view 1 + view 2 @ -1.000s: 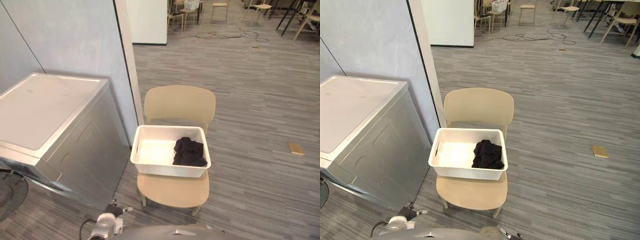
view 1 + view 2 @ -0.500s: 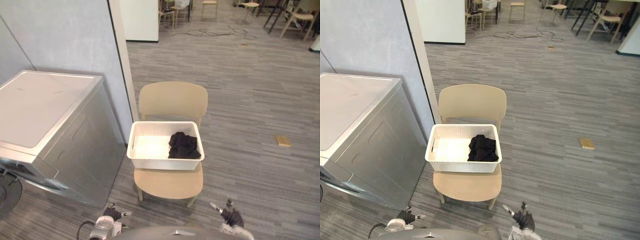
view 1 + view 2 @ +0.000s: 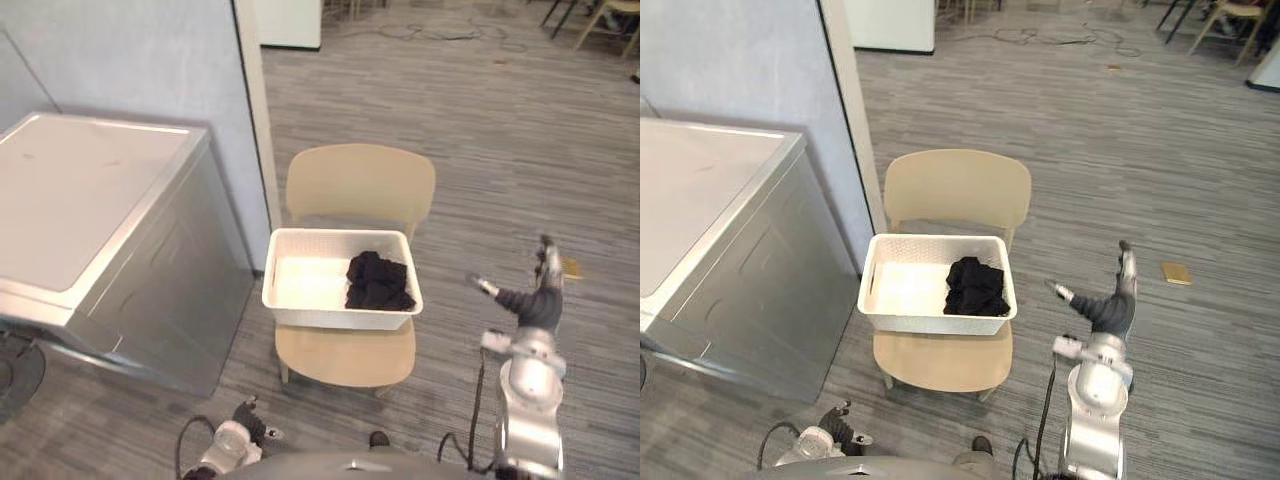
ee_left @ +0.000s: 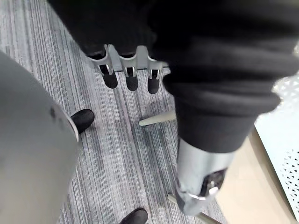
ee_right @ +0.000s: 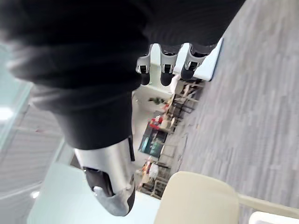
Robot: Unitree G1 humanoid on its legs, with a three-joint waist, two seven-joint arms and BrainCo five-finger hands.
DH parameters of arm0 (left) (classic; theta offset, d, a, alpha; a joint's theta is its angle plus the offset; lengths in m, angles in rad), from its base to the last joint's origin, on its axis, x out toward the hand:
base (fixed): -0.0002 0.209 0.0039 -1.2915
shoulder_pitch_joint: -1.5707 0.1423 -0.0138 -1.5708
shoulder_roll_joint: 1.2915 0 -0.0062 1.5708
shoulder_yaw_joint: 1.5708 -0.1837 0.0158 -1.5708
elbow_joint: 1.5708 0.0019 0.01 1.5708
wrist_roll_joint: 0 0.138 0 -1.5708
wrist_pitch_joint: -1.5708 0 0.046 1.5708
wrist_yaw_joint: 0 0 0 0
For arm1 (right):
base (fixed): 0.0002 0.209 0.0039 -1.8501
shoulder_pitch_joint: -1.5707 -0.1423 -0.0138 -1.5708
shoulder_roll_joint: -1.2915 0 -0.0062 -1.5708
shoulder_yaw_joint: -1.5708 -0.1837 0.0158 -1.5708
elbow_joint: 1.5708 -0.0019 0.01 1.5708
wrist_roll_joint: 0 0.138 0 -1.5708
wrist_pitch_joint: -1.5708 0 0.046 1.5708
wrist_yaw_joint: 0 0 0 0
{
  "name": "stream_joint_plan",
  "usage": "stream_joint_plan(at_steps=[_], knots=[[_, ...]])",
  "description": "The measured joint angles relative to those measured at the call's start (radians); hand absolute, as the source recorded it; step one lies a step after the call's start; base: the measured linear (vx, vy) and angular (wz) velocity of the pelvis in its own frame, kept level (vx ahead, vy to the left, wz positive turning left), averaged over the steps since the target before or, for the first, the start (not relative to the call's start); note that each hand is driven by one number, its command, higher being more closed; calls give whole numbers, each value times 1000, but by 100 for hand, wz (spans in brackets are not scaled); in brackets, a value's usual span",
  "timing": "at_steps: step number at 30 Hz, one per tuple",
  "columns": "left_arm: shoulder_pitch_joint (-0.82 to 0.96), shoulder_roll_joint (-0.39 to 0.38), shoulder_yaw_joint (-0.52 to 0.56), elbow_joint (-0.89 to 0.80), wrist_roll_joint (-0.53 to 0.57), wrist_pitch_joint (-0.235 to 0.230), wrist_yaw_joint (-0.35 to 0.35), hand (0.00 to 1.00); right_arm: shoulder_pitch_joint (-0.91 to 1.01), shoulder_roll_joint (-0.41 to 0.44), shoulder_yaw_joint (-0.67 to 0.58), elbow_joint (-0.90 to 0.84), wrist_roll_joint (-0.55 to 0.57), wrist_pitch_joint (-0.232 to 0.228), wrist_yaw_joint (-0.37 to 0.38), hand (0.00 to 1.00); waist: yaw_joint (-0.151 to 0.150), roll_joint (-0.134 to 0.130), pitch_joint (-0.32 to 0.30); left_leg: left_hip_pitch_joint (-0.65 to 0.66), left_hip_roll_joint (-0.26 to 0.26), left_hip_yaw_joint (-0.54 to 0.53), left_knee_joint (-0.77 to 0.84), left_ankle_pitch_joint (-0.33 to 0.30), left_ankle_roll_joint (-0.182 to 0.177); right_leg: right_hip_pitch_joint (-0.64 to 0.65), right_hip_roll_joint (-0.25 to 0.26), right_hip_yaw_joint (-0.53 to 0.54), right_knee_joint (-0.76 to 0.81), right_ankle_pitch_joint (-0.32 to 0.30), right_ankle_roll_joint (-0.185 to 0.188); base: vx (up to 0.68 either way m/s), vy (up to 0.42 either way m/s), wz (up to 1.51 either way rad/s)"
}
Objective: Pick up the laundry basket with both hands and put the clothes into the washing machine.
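Note:
A white laundry basket (image 3: 304, 283) stands on the seat of a beige chair (image 3: 360, 184). Black clothes (image 3: 378, 283) lie piled in its right half. To the left stands the silver washing machine (image 3: 150, 290) with its white top. My right hand (image 3: 541, 297) is raised to the right of the basket, clear of it, fingers pointing forward and thumb spread, open and holding nothing. My left hand (image 3: 243, 428) hangs low in front of the chair, open, with straight fingers (image 4: 129, 74). The basket's corner (image 4: 286, 140) shows beside that hand's thumb.
A grey partition wall with a pale post (image 3: 256, 120) rises behind the machine and the chair. A small tan block (image 3: 1177, 273) lies on the floor to the right. Cables (image 3: 440, 33) and more chairs are far back. Open striped floor lies right of the chair.
My right arm has risen from below to beside the basket's right side, hand open. The camera has shifted. The left hand stays low and the basket has not moved.

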Motion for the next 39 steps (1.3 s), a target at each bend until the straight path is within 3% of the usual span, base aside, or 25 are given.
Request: stream_joint_plan(at_steps=[4, 8, 13, 20, 27, 39], knots=[[-47, 12, -3, -28, -4, 4, -7, 0, -293, -252, 152, 199, 3, -4, 42, 0, 16, -2, 96, -58, -1, -34, -1, 39, 8, -39, 2, -25, 6, 24, -1, -139, 18, 20], [-107, 19, -3, -32, -26, 4, -12, 0, -530, -359, 336, 485, 10, -13, 109, 0, 51, -3, 178, -98, -2, -59, 1, 69, 14, -72, 3, -41, 28, 34, -3, -136, 31, 19], [-158, 52, 2, -32, -85, 4, 1, 0, -710, -381, 423, 727, 62, -15, 161, 0, 75, -5, 271, -143, -6, -89, 4, 98, 19, -108, 1, -68, 57, 36, -3, -102, 21, 20], [-191, 65, 50, -35, -182, -9, 19, 0, -859, -422, 500, 930, 112, -9, 189, 0, 85, -3, 336, -206, -5, -102, 4, 121, 21, -176, -1, -81, 83, 43, -7, -59, -19, 2], [-225, 74, 60, -34, -220, -25, 43, 0, -981, -426, 524, 1169, 120, 8, 202, 0, 92, -2, 359, -271, 1, -103, 4, 135, 18, -233, 6, -81, 65, 67, -15, -29, -51, -3], [-283, 85, 78, -20, -231, -40, 51, 0, -1059, -443, 595, 1374, 119, 1, 235, 0, 110, 0, 392, -344, 2, -104, 5, 147, 26, -300, 8, -83, 51, 87, -8, 5, -60, -2]])
